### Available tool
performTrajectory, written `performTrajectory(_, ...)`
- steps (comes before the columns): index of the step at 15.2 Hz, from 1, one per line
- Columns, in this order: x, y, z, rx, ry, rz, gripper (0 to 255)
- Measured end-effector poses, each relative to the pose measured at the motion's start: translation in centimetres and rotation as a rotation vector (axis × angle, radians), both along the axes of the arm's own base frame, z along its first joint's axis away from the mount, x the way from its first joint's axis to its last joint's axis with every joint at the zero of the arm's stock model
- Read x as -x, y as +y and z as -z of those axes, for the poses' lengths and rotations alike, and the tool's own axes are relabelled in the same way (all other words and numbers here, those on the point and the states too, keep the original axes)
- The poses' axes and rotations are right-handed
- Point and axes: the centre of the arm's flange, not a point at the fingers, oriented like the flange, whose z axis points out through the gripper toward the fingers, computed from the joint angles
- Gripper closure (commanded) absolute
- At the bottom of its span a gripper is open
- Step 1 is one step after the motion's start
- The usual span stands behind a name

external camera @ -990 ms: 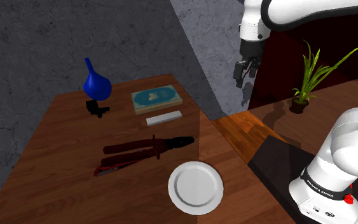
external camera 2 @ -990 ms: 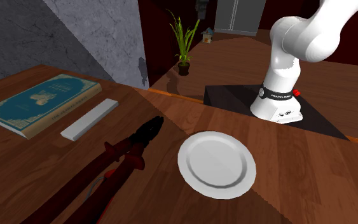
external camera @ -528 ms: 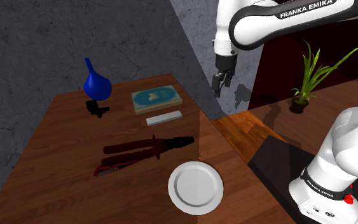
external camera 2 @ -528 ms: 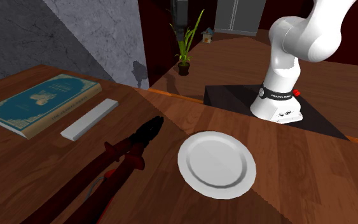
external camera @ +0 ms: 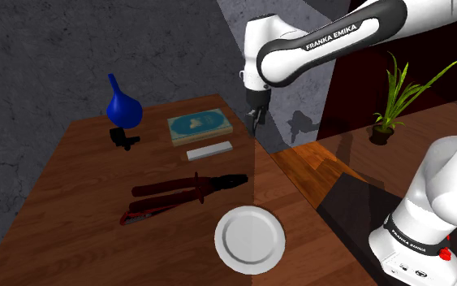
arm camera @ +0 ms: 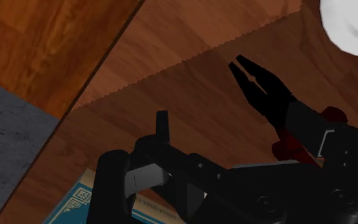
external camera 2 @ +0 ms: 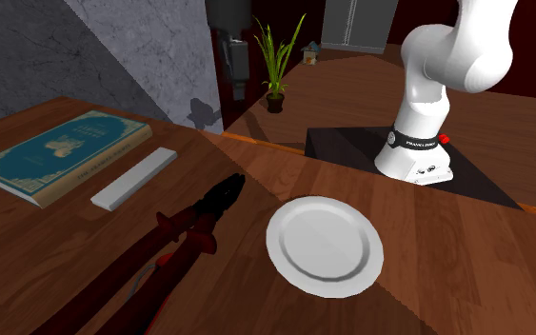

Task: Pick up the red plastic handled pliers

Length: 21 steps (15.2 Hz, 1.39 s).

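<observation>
At the upper left of my shoulder view, a blue bulb (external camera: 123,106) stands on the wooden table (external camera: 72,195). Mid-frame lie the pliers (external camera: 187,192), flat on the wood, with the handles to the left (they read dark red, almost maroon) and the black head pointing right. Above them sit a teal book (external camera: 200,124) and a white bar (external camera: 209,151). Lower, just right of the head, is a white plate (external camera: 250,239). The gripper (external camera: 256,120) hangs at upper centre beside the grey wall (external camera: 279,130), well apart from the pliers. In my wrist view its jaws stand wide, holding nothing. A potted plant (external camera: 391,101) stands far right.
</observation>
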Motion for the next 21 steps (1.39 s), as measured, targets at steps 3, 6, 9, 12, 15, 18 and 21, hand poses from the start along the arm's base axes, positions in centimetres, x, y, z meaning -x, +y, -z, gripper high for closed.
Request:
performTrajectory(3, -2.5, 2.4, 2.2, -0.012, 0.001, -0.069, 0)
performTrajectory(6, -4.7, 4.6, 4.2, -0.024, 0.001, -0.137, 0)
performTrajectory(9, -6.4, 7.2, 5.8, -0.035, 0.002, -0.206, 0)
performTrajectory(12, -8.4, 10.3, 7.6, -0.048, 0.003, -0.275, 0)
performTrajectory(15, -9.9, 13.3, 9.7, -0.059, 0.005, -0.344, 0)
performTrajectory(18, -11.1, 16.0, 11.4, -0.071, 0.005, -0.412, 0)
performTrajectory(21, -12.2, 18.5, 13.2, -0.081, 0.006, -0.467, 0)
